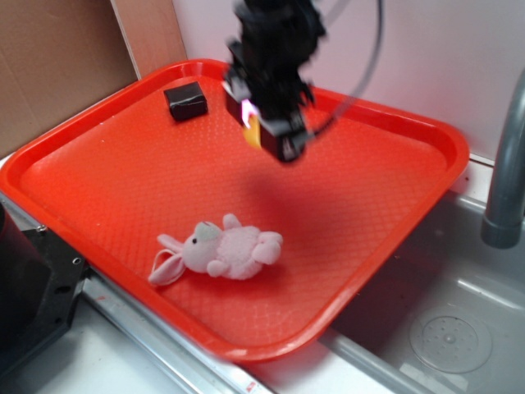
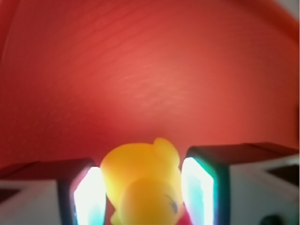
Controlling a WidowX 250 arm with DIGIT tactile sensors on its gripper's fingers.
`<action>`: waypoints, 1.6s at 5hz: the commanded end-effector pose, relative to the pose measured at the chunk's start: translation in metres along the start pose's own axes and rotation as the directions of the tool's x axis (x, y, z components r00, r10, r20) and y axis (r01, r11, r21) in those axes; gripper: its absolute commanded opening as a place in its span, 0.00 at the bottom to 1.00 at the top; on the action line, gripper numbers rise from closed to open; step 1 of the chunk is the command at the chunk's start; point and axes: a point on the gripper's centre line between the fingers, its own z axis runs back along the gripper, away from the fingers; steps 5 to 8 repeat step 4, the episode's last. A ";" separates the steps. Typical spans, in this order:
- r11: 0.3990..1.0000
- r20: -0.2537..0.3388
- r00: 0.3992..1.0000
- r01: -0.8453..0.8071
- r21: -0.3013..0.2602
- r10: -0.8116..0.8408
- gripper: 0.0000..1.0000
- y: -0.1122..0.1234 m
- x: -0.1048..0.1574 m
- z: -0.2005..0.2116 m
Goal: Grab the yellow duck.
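The yellow duck (image 2: 143,183) fills the space between my two glowing pads in the wrist view, its head toward the camera and tail pointing away. My gripper (image 2: 143,192) is shut on it. In the exterior view the gripper (image 1: 267,131) hangs above the far middle of the red tray (image 1: 394,123), and a sliver of the yellow duck (image 1: 253,131) shows between the black fingers, lifted off the tray floor.
A pink plush bunny (image 1: 223,253) lies on its side near the tray's front. A small black block (image 1: 185,101) sits at the tray's back left. A grey faucet pipe (image 1: 504,164) and sink basin (image 1: 443,328) are at the right.
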 end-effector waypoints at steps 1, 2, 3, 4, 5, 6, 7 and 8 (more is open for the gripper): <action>0.946 0.087 0.942 -0.322 -0.029 0.323 0.00 0.070 -0.048 0.064; 0.936 0.104 0.930 -0.349 -0.052 0.353 0.00 0.078 -0.068 0.077; 0.924 0.134 0.914 -0.379 -0.056 0.383 0.00 0.077 -0.074 0.078; 0.941 0.144 0.931 -0.340 -0.004 0.337 0.00 0.077 -0.070 0.075; 0.941 0.144 0.931 -0.340 -0.004 0.337 0.00 0.077 -0.070 0.075; 0.941 0.144 0.931 -0.340 -0.004 0.337 0.00 0.077 -0.070 0.075; 0.941 0.144 0.931 -0.340 -0.004 0.337 0.00 0.077 -0.070 0.075; 0.941 0.144 0.931 -0.340 -0.004 0.337 0.00 0.077 -0.070 0.075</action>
